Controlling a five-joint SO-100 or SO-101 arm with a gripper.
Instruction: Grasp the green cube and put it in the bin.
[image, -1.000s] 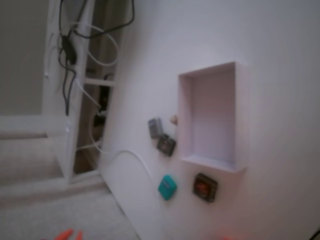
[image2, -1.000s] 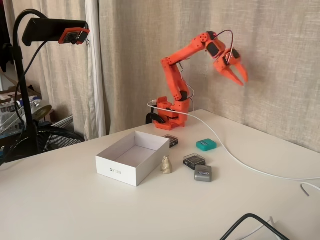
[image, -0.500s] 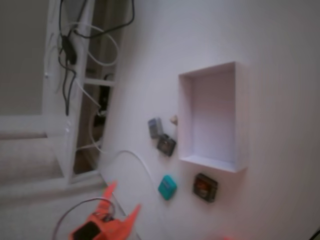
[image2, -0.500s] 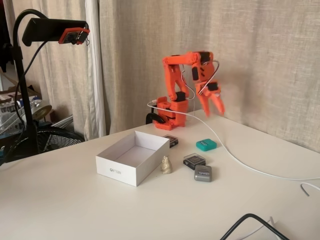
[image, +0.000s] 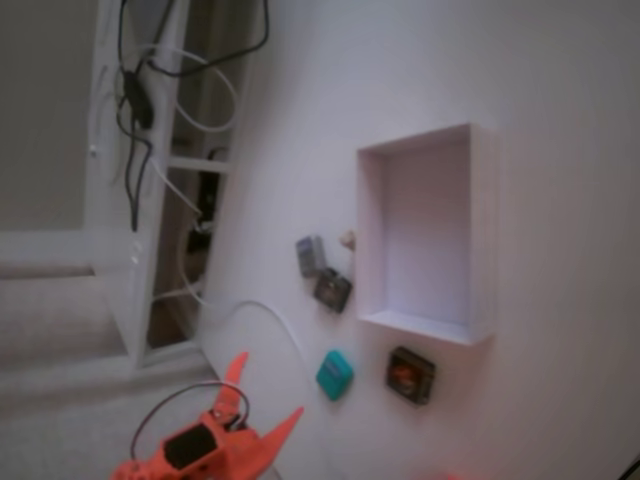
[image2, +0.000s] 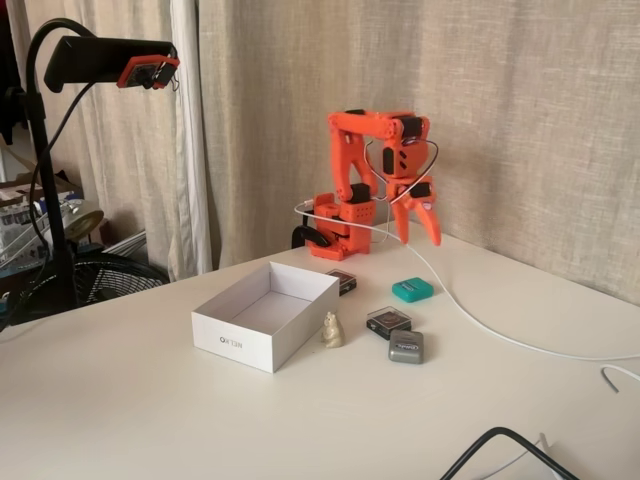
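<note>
The green cube (image2: 412, 290) (image: 335, 374) lies on the white table, right of the bin in the side fixed view. The bin (image2: 245, 343) (image: 415, 325) is a shallow white open tray and looks empty. My orange gripper (image2: 419, 238) (image: 268, 385) hangs open, fingers pointing down, in the air above the table just behind the cube. Nothing is between its fingers. In the fixed view from above it enters at the bottom left, short of the cube.
A dark block (image2: 341, 281) (image: 410, 375) sits by the bin. Another dark block (image2: 388, 321), a grey block (image2: 406, 347) (image: 311, 255) and a small pale figurine (image2: 332, 330) lie near the bin's corner. A white cable (image2: 480, 325) crosses the table beside the cube.
The arm has folded and brought the open gripper down from high up to just above the table behind the green cube. The cube and blocks have not moved.
</note>
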